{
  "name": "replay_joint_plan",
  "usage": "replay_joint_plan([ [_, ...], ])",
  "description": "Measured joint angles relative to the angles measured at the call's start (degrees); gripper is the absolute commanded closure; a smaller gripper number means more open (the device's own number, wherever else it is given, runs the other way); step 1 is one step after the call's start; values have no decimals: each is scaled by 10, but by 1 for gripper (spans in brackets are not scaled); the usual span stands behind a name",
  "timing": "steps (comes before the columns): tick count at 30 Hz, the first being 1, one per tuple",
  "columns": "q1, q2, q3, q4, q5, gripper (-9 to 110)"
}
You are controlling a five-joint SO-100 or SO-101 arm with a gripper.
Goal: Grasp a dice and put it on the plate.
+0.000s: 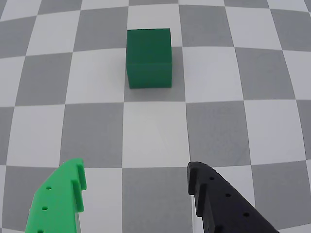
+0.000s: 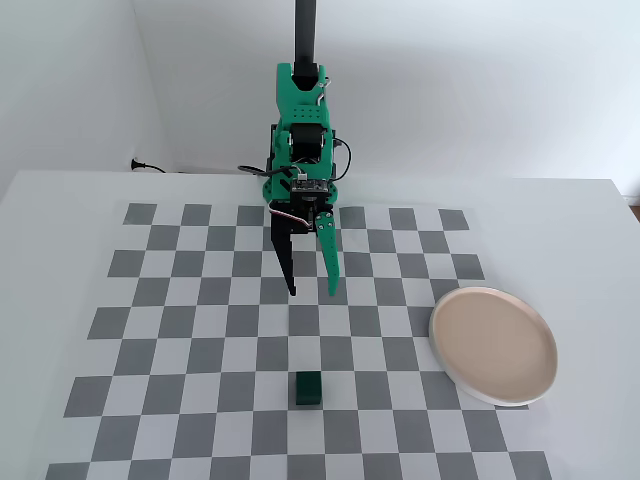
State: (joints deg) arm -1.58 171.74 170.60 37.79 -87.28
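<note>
1. The gripper (image 2: pixel 312 293) hangs above the checkered mat (image 2: pixel 180 330) in the fixed view, fingers pointing down. Its jaws stand partly open and hold nothing.
2. One finger is matte black plastic (image 1: pixel 214 199), the other bright green plastic (image 1: pixel 60 199). In the wrist view both show small round holes along their flat sides and stepped, notched tips. The green one enters at 7 o'clock, the black one at 5 o'clock.
3. The dice (image 1: pixel 149 58) is a dark green cube with smooth, plain faces and sharp edges. In the wrist view it sits toward 12 o'clock, well apart from both fingertips, roughly on the line between them.
4. In the fixed view the dice (image 2: pixel 308 388) rests flat on the mat at about 6 o'clock from the gripper, well clear of it.
5. The plate (image 2: pixel 494 345) is round and shallow, with a smooth beige-pink inside and a pale raised rim. It lies at about 3 o'clock from the dice, on the mat's right edge, well apart from the cube.
6. The mat is flat, printed in grey and white squares, and lies on a plain white table (image 2: pixel 60 220).
7. The arm (image 2: pixel 303 150) is green plastic with a black upright column behind it, and thin cables at its middle.
</note>
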Motion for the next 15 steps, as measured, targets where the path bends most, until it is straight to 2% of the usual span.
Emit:
replay_joint_plan([
  [15, 20, -365, -212, -110, 7, 82],
])
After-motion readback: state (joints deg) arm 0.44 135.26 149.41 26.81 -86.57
